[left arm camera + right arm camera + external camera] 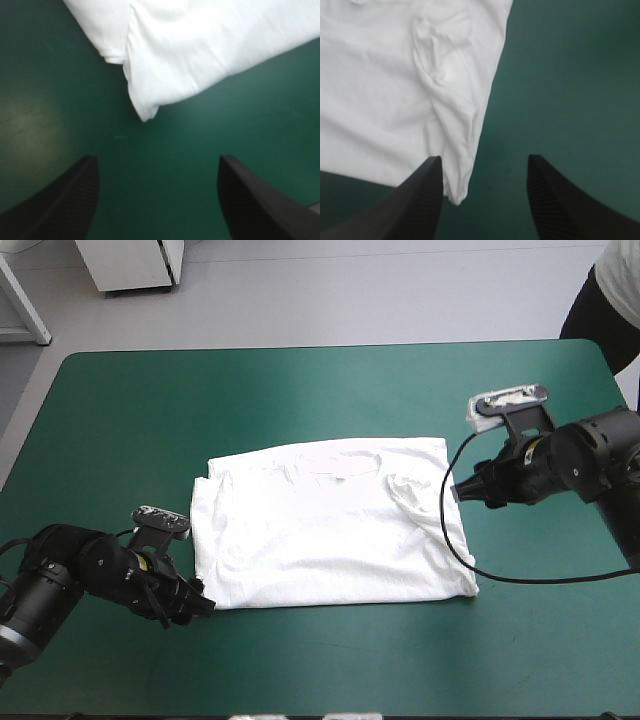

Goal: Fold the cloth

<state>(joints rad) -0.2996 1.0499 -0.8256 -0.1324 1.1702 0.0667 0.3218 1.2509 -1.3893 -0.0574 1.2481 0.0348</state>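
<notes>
2 spread wide | left gripper (157, 160) short of T-shirt (330, 530) corner | right gripper (485, 159) over T-shirt corner

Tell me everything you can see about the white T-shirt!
The T-shirt is white, soft-looking cloth, lying flat mid-table on the teal-green cover, folded into a rough rectangle, wrinkled near its right edge. The open left gripper faces its near-left corner without touching. Its right edge lies below the fingers of the open right gripper.

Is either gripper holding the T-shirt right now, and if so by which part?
Nothing is held. The left gripper and the right gripper both stand open at the edges of the T-shirt, which lies flat on the table.
</notes>
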